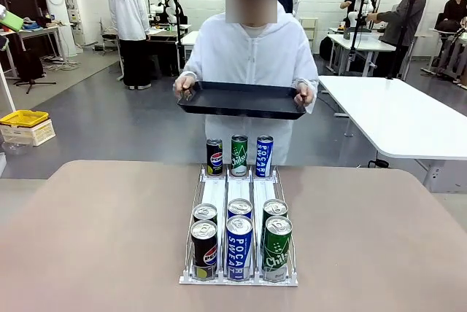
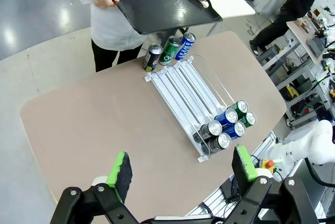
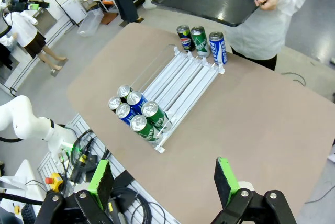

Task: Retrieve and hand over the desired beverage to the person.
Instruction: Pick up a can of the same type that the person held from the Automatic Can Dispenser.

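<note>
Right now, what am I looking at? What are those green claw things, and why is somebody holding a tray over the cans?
These are three pictures of one table, taken at the same moment. One camera sits on the robot's side and looks across at the person. The other two cameras ride on the robot's wrists and look down past its own fingers.

The green claw things are the robot's hands, called grippers. The left gripper and the right gripper are both open and hold nothing.

On the brown table lies a white rack with three lanes. Six drink cans stand at the robot's end, and three more stand on the table at the far end: a Pepsi can, a green can and a blue Pocari Sweat can.

The person holds an empty black tray with both hands above the far edge.
</note>
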Controlling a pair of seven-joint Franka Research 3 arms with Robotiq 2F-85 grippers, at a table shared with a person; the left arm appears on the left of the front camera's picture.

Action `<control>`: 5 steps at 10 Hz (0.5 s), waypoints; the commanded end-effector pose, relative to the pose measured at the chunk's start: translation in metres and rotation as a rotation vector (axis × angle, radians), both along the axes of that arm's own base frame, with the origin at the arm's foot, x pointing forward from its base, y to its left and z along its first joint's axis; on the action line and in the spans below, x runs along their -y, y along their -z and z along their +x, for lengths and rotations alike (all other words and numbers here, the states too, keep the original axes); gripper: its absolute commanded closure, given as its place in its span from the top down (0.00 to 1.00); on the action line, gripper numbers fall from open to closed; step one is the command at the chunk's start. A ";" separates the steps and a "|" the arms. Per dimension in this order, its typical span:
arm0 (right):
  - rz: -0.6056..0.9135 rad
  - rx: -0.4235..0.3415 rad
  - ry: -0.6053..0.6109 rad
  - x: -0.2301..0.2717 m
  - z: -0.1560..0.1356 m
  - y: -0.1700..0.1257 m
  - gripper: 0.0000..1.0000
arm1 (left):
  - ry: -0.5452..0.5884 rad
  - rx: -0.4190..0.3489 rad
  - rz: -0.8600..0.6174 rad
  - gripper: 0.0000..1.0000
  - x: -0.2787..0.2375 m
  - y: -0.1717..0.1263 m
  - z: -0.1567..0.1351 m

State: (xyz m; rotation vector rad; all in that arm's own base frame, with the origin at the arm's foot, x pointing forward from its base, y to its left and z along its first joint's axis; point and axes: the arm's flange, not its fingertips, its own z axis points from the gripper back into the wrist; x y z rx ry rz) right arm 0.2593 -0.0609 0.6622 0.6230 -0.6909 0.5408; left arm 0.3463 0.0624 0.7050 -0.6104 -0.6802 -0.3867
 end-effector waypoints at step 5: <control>0.012 0.006 -0.017 -0.001 0.002 -0.001 1.00 | 0.011 0.006 0.005 1.00 -0.001 -0.001 0.000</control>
